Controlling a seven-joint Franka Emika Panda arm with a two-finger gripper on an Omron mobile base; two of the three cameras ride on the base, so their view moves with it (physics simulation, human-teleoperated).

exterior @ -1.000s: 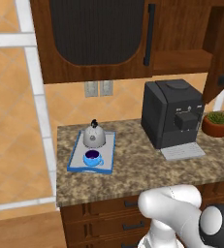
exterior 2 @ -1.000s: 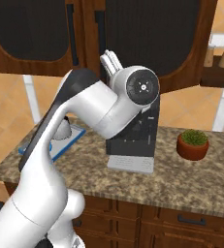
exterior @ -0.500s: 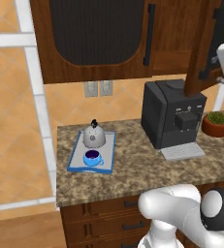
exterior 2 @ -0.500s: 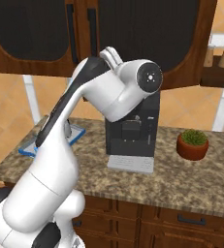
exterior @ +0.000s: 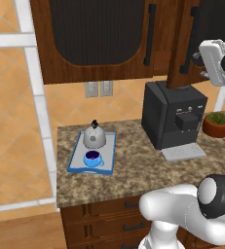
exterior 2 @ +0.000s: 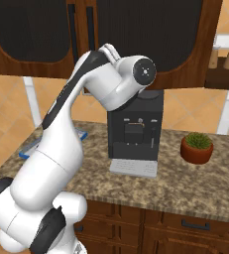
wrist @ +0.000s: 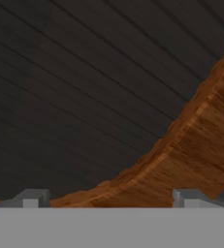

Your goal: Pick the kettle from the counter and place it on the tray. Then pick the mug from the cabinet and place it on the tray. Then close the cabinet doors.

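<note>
Already one silver-grey kettle (exterior: pixel 93 136) with a black top handle stands on the far part of the single blue-rimmed tray (exterior: pixel 75 155), and one bright blue mug (exterior: pixel 92 159) with a dark inside sits just near of it on the same tray. The tray lies on the left part of the speckled granite desk (exterior: pixel 133 170), well left of one big black coffee machine (exterior: pixel 172 119). One potted plant (exterior: pixel 217 124) stands to the right of the machine. Above, two cabinet doors (exterior: pixel 97 39) show: the left one lies flat and closed, the right one (exterior: pixel 182 44) stands swung out. The gripper (wrist: pixel 108 196), released and spread wide, faces a door's dark panel and its curved wooden frame at close range.
</note>
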